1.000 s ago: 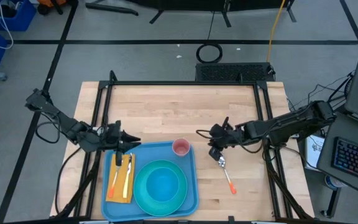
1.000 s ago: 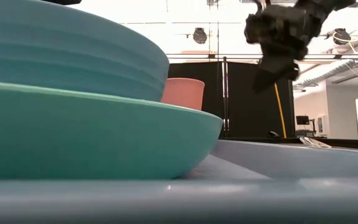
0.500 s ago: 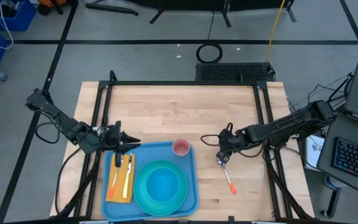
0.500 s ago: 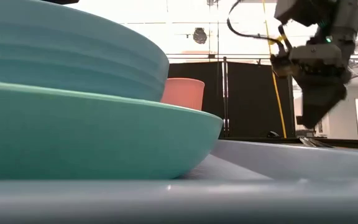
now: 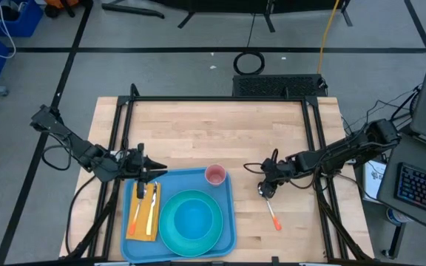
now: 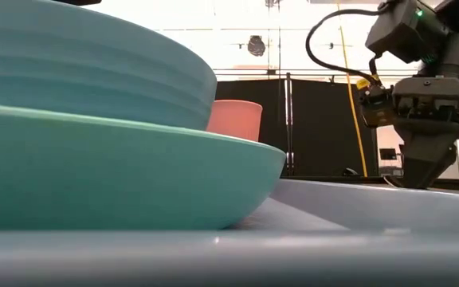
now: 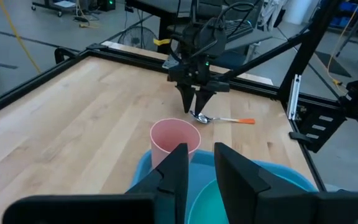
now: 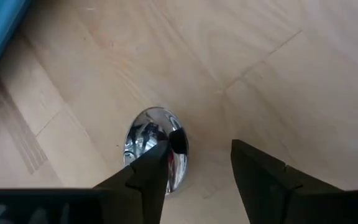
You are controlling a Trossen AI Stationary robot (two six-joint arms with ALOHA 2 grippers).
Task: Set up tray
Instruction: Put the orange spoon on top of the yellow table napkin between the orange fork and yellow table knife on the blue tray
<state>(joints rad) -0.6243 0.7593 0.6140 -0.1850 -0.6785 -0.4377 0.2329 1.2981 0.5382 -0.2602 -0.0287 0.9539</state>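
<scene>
Light-blue plastic marks your landmark: the tray (image 5: 226,188) lies at the near edge of the worktop (image 5: 198,133), already carrying a teal plate (image 5: 191,220) with a blue bowl (image 5: 195,216) in it, a pink cup (image 5: 215,175) at its far right corner, and a yellow napkin (image 5: 144,214) with cutlery on it along its left side.

What is missing, as far as you can judge, is the spoon (image 5: 269,203), which lies on bare wood just right of the tray, its orange handle pointing toward the near edge and its shiny bowl toward the far side. So the step in hand looks like fetching that spoon.

Your right end effector (image 5: 266,189) hangs right of the tray, low over the spoon's bowl end. The right wrist view shows its fingers (image 8: 143,177) spread, one tip over the metal bowl and the other on the open wood beside it; nothing is pinched yet. Whether the tips touch the wood you cannot tell.

Your left end effector (image 5: 152,171) waits at the tray's far left corner, above the napkin, with its fingers (image 7: 174,169) apart by a narrow gap and holding nothing.

For the next move, you likely need to settle the right fingers astride the spoon's neck, go down until the tips reach the wood, and close. The metal is thin, flat and slick, so a poor straddle could make it skid or pivot away.
</scene>
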